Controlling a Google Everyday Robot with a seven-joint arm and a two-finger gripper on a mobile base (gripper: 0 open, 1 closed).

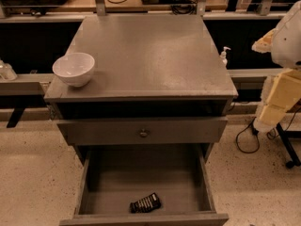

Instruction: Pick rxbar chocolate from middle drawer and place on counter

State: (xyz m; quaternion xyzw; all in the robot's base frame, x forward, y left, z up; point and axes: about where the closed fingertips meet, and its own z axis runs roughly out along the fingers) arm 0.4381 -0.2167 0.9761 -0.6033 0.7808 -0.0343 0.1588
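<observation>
1. White bowl (73, 68) sits on the left front corner of the grey bench (150, 51). Plan your set-down on the bare middle of the top, well apart from it.
2. The deep drawer (141, 173) stands pulled out at the bottom, below the shallow front with the round knob (144, 133).
3. The black-wrapped bar (145, 203) lies flat on the drawer floor, close to the front wall, about midway across and at a slant. Come straight down on it, turn the wrist to match that slant, and close across the narrow width. Mind the front wall just beside it.
4. Your tool (276, 102) hangs at the right edge, beside the cabinet and well apart from the bar. It is fully open. Then bring it left, over the drawer's right wall, before you descend.
</observation>
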